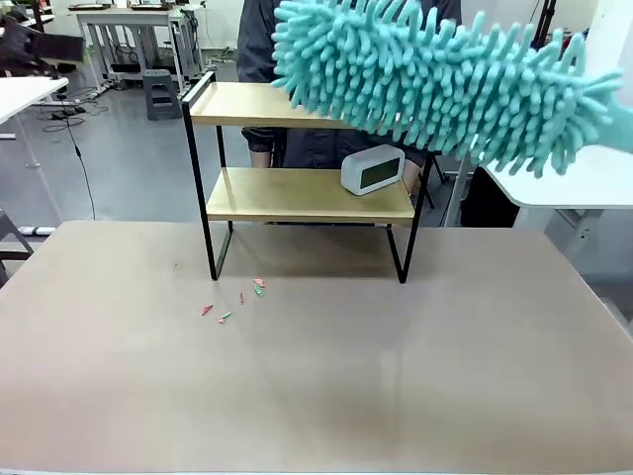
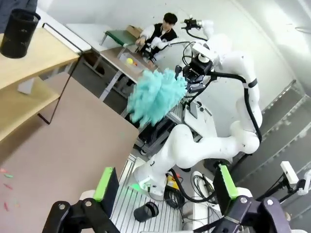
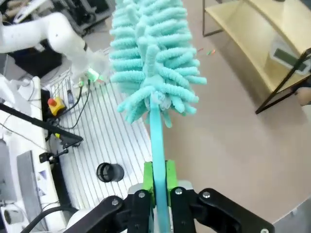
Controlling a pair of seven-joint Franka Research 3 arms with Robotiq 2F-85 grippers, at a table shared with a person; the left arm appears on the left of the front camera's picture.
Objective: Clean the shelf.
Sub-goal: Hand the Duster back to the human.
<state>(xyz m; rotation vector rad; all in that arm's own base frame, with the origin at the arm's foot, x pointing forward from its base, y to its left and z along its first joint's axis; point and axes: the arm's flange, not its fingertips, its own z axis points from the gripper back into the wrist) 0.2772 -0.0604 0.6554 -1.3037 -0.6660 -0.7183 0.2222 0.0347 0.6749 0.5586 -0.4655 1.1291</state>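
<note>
The shelf (image 1: 297, 193) stands at the far middle of the tan table, two wooden boards in a black frame. A fluffy teal duster (image 1: 445, 79) hangs in the air, close to the camera, in front of the shelf's upper right. My right gripper (image 3: 158, 177) is shut on the duster's (image 3: 150, 53) thin teal handle. From the left wrist, the right arm holds the duster (image 2: 158, 94) high, well apart from the shelf (image 2: 29, 63). My left gripper (image 2: 165, 182) is open with nothing between its green pads (image 2: 106, 183).
A white alarm clock (image 1: 373, 168) sits on the lower board's right end, and a black cup (image 2: 18, 33) on the upper board. Small coloured scraps (image 1: 237, 297) lie on the table by the shelf's left legs. A person (image 1: 297, 40) stands behind the shelf.
</note>
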